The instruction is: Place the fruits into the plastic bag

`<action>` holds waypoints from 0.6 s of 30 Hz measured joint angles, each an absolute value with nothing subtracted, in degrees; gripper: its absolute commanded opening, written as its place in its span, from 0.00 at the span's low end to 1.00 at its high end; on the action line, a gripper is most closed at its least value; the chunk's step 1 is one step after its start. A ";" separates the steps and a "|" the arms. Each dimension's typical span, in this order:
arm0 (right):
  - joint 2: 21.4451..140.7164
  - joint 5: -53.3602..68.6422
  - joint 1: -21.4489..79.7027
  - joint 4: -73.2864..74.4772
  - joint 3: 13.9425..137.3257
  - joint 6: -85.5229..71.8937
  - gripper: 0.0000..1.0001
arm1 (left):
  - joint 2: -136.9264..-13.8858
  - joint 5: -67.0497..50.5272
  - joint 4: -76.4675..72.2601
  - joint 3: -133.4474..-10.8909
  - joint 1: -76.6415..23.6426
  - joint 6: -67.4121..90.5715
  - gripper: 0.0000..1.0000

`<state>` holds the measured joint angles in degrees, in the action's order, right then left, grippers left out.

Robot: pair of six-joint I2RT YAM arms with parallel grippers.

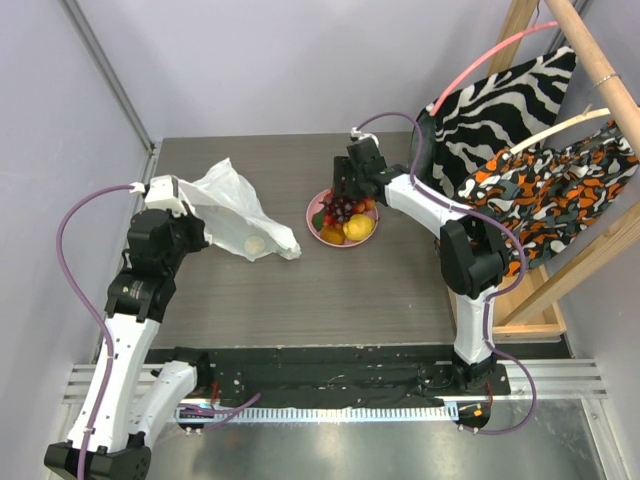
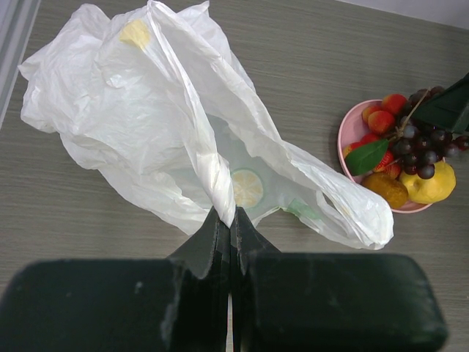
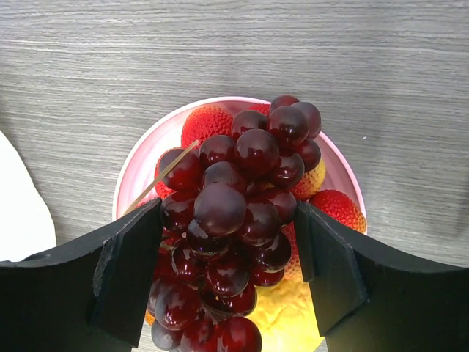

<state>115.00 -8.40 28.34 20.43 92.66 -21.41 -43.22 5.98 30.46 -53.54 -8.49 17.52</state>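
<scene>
Grape bunch on pink plate: right gripper spread astride it, likely for pickup. Plastic bag, left: rim pinched by left gripper, propping the mouth.

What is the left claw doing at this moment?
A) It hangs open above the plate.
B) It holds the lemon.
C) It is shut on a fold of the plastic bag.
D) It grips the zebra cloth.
C: the left wrist view shows the left claw closed on a twisted fold of the plastic bag, and the lemon lies on the pink plate.
</scene>
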 measured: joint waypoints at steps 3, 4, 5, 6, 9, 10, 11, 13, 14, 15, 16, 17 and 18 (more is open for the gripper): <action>115.13 -8.40 28.34 20.23 92.71 -21.56 0.74 | -43.22 5.98 30.46 -53.54 -8.51 17.52 0.00; 115.13 -8.38 28.34 20.21 92.71 -21.58 0.71 | -43.22 5.98 30.44 -53.52 -8.49 17.52 0.00; 115.13 -8.38 28.36 20.21 92.71 -21.67 0.70 | -43.22 5.98 30.44 -53.52 -8.49 17.52 0.00; 115.13 -8.38 28.34 20.16 92.71 -21.76 0.68 | -43.20 5.98 30.44 -53.49 -8.49 17.52 0.00; 115.13 -8.16 28.34 20.16 92.71 -22.13 0.62 | -43.20 5.98 30.37 -53.34 -8.49 17.52 0.00; 115.13 -8.08 28.34 20.16 92.71 -22.20 0.63 | -43.20 5.98 30.37 -53.28 -8.51 17.52 0.00; 115.13 -8.01 28.34 20.14 92.71 -22.35 0.60 | -43.20 5.98 30.35 -53.23 -8.49 17.52 0.00; 115.13 -7.99 28.34 20.10 92.71 -22.61 0.56 | -43.20 5.98 30.35 -53.17 -8.51 17.52 0.00; 115.11 -7.97 28.34 20.05 92.71 -22.65 0.54 | -43.20 5.98 30.35 -53.17 -8.49 17.52 0.00; 115.11 -7.97 28.34 19.92 92.71 -22.72 0.53 | -43.18 5.98 30.33 -53.15 -8.49 17.52 0.00; 115.11 -7.94 28.34 19.79 92.68 -22.79 0.51 | -43.13 5.98 30.30 -53.15 -8.51 17.52 0.00; 115.09 -7.94 28.34 19.75 92.66 -22.87 0.49 | -43.05 5.98 30.33 -53.12 -8.51 17.52 0.00; 115.00 -7.92 28.34 19.68 92.62 -22.94 0.45 | -42.96 5.98 30.33 -53.10 -8.49 17.52 0.01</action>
